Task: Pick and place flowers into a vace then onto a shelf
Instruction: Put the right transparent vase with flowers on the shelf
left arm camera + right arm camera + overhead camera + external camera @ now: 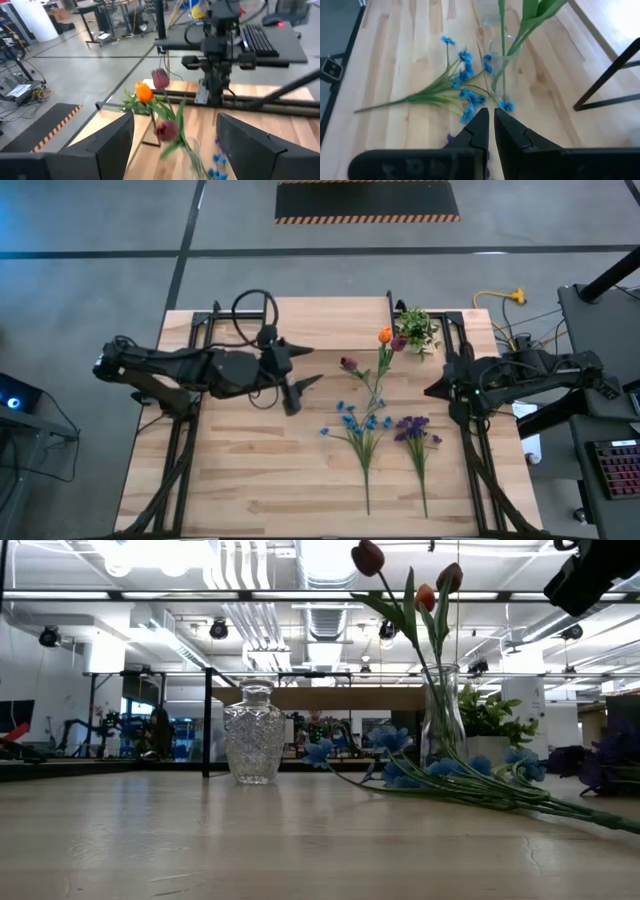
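Tulips: the red, orange and maroon tulips (420, 595) stand in a tall clear vase (441, 710). It sits on the table (250, 470) near the back, just in front of the small potted plant (418, 330).
Blue bunch: the blue flowers (360, 423) lie flat on the table. Their blooms are next to the foot of the tall vase and their stem points to the front edge.
Purple bunch: the purple flowers (414, 430) lie flat too, just beside the blue ones, on the right arm's side.
Other vase: a round cut-glass vase (252, 733) stands empty on the table, apart from the flowers.
Shelf: the shelf (340, 698) shows at the back in the low view. Nothing stands on it yet.
Left gripper: the left gripper (303, 382) hangs over the table beside the tulips. Its fingers are wide apart and hold nothing.
Right gripper: the right gripper (434, 391) waits at the right side of the table. Its fingers are closed together with nothing between them.
Step now: I think the tulips are done, and the blue and purple bunches come next.
Next move: the right gripper needs to open and go down low over a thin stem, with one finger on each side, then squeeze. The stem lies flat on the wood, so it must go down gently.
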### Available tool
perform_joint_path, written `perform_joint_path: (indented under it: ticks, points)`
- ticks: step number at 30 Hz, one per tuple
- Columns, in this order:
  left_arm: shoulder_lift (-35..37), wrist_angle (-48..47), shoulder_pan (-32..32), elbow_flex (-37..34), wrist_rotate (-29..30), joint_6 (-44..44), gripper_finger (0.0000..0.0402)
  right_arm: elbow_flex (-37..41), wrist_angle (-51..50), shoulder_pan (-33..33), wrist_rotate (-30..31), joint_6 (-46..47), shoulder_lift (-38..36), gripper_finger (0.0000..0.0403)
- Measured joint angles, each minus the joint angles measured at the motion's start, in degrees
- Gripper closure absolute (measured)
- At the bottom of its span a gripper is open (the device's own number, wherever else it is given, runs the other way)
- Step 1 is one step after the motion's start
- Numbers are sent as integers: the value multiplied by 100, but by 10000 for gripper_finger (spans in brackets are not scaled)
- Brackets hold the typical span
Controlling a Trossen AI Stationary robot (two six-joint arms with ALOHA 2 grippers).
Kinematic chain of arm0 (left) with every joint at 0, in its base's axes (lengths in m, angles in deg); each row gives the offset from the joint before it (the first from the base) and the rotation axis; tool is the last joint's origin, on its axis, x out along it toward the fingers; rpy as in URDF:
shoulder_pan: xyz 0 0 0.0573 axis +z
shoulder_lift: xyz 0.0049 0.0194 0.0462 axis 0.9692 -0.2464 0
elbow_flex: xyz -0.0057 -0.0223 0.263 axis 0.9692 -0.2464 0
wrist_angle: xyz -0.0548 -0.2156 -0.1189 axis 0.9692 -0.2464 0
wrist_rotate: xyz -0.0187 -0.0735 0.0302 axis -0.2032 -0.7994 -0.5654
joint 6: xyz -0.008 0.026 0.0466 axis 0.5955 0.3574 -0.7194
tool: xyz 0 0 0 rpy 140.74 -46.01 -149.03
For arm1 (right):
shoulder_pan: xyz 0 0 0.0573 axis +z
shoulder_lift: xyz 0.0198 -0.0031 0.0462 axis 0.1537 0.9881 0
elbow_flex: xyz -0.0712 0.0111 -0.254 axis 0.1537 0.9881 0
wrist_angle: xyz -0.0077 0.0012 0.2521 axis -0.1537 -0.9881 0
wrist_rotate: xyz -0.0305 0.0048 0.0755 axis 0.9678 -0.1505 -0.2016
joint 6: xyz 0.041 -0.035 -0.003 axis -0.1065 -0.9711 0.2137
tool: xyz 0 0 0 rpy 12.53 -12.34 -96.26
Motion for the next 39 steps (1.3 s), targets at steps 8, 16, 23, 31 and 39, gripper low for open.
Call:
perform_joint_path:
  ticks: [8,16,23,31,39]
  points:
    - [447,-581,-102,-806,-1,238,135,420,841,0,46,424,291,380]
    - [1053,-719,-102,-1650,8,1558,135,1050,1366,0,31,710,503,380]
    - [1407,-717,-182,-2299,44,2696,135,1728,2356,-4,205,469,515,345]
    - [1509,-732,-266,-2858,156,2842,135,2309,3634,-2,444,382,587,276]
    - [1983,-771,-396,-3186,166,2817,135,2753,4650,-5,1195,380,718,224]
